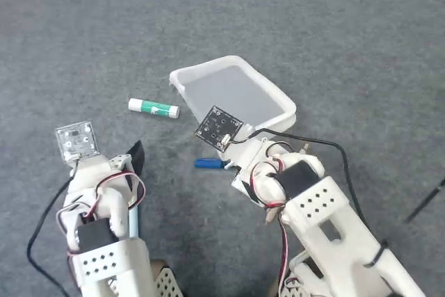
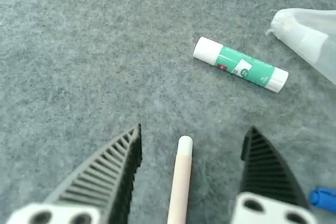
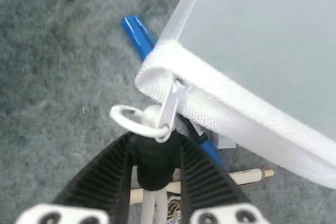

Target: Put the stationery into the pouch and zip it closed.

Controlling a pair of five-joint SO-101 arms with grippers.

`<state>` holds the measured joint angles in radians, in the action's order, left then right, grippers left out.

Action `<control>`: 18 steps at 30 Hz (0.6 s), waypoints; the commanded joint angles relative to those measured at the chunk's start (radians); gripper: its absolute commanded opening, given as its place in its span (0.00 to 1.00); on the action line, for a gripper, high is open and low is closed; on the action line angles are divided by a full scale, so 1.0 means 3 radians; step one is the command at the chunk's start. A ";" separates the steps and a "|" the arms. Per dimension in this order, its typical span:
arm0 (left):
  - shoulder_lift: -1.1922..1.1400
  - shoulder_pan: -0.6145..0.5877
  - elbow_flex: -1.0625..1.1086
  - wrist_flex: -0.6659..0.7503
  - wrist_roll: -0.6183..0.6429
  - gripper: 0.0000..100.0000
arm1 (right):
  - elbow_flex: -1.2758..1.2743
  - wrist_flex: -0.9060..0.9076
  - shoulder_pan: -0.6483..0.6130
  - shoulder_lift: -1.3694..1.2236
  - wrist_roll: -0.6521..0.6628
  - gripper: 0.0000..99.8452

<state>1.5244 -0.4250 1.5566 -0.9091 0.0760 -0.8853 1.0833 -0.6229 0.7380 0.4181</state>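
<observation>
White plastic arms [image 1: 104, 241] carry perforated housings, red-and-white wires, black cables. The left tool [image 2: 195, 128] and right tool [image 3: 155, 140] have black ribbed fingers [image 2: 118, 166], seemingly on white bases.

Pouch [image 1: 236, 92]: frosted translucent white, white zip tape.
Zip pull [image 3: 169, 106]: silvery white.
Glue stick [image 1: 154, 108]: green, white ends.
Pen [image 1: 207, 163]: blue.
Pencil [image 2: 180, 182]: pale cream.
Table cover [image 1: 361, 46]: mottled grey.

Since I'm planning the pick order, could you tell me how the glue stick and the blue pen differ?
The glue stick is stout, green with white ends; the pen is slim and blue. The glue stick lies in the open, apart from the pouch; the pen runs partly under the pouch's corner. Both lie flat on the grey mat, outside the pouch.
</observation>
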 commanded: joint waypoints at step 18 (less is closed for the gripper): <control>0.0051 0.0905 -0.1266 -0.0066 0.1120 0.30 | 0.0583 -0.0340 -0.0284 0.0284 -0.0148 0.01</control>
<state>1.5244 -0.1672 1.2283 -0.9306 0.3337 -0.7733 1.0111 -0.7058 0.7887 0.4335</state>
